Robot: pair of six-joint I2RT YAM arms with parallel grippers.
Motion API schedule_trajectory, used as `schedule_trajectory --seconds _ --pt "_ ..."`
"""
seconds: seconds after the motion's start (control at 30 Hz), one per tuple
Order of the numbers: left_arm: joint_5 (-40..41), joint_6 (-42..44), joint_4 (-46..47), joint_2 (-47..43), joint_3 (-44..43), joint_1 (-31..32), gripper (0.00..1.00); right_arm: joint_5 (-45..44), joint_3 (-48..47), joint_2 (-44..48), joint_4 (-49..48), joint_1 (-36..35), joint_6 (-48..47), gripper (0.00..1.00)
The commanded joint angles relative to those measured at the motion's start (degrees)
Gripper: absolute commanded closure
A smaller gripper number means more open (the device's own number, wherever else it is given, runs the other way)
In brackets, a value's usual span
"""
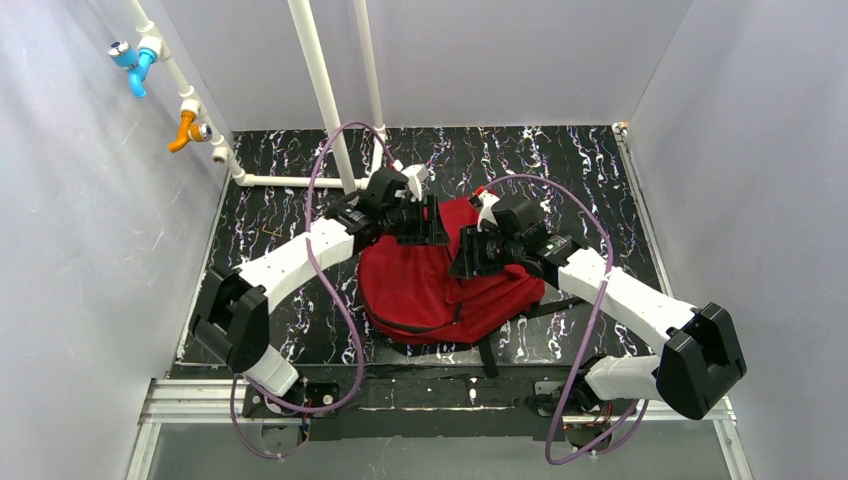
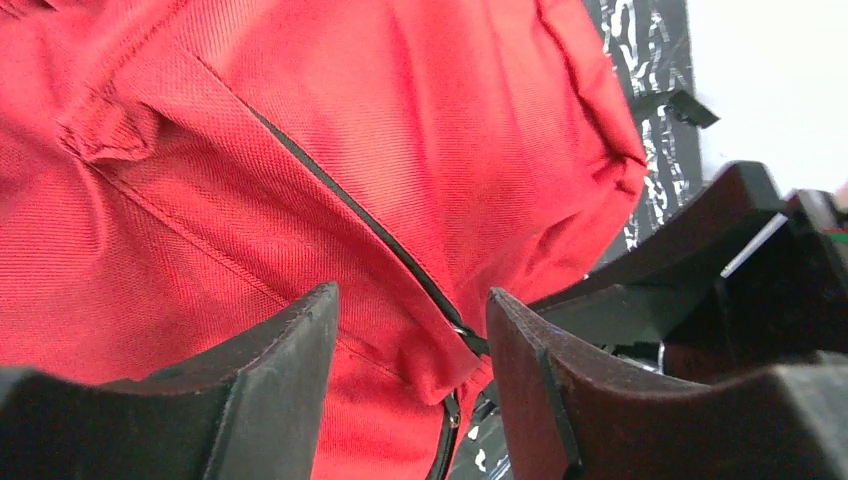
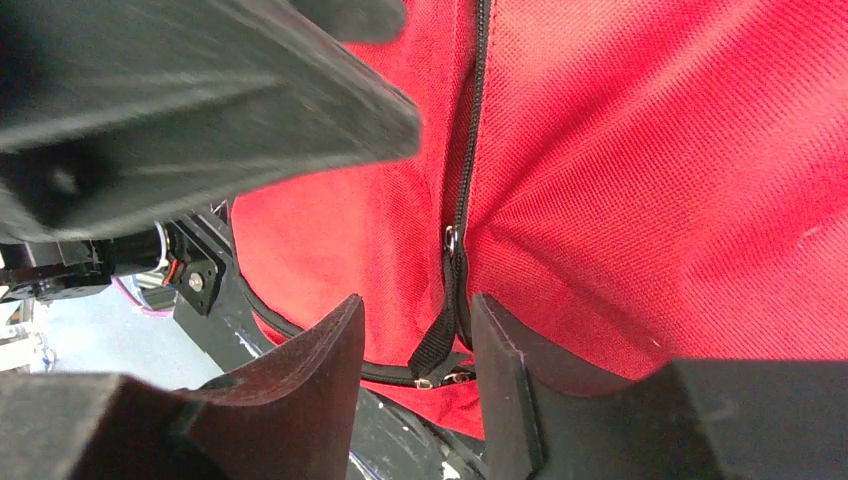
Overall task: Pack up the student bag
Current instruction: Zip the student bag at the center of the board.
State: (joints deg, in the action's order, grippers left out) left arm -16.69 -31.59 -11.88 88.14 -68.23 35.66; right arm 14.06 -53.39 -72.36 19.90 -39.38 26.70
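Note:
The student bag (image 1: 425,290) is a dark-red backpack lying flat in the middle of the black marbled table, with its zipper closed where it shows. My left gripper (image 1: 432,226) is over the bag's far edge. In the left wrist view it (image 2: 410,310) is open, its jaws straddling a fold of red fabric beside the black zipper (image 2: 380,235). My right gripper (image 1: 466,262) is over the bag's upper right. In the right wrist view it (image 3: 418,310) is open, and the black zipper pull strap (image 3: 435,345) hangs between its jaws, untouched.
White pipes (image 1: 322,90) with a blue valve (image 1: 135,62) and an orange valve (image 1: 188,128) stand at the back left. Grey walls close in three sides. Black bag straps (image 1: 487,355) trail toward the front edge. A small brown item (image 1: 270,232) lies left.

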Motion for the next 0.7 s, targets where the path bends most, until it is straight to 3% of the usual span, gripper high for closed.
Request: schedule_trajectory --seconds 0.0,0.13,0.3,0.43,0.57,0.67 --pt "4.0 -1.2 -0.9 3.3 -1.0 1.7 0.47 1.9 1.6 -0.6 -4.5 0.2 -0.4 0.52" --pt "5.2 -1.1 -1.1 4.8 -1.2 2.0 0.52 1.4 2.5 -0.7 -5.1 0.2 -0.4 0.67" --pt "6.6 -0.7 -1.2 5.4 -1.0 2.0 0.61 1.2 3.5 -0.7 -4.4 0.2 -1.5 0.99" --pt "7.4 -0.5 -0.8 5.6 -1.2 2.0 0.74 1.3 4.0 0.9 -3.5 0.2 -2.1 0.99" --pt "9.0 0.3 -1.2 6.2 -2.3 1.8 0.97 2.3 5.5 3.4 -1.0 0.2 -2.5 0.99" --pt "9.4 0.7 -1.1 6.5 -2.6 1.0 1.0 2.9 8.4 6.7 1.9 0.1 -2.2 0.99"
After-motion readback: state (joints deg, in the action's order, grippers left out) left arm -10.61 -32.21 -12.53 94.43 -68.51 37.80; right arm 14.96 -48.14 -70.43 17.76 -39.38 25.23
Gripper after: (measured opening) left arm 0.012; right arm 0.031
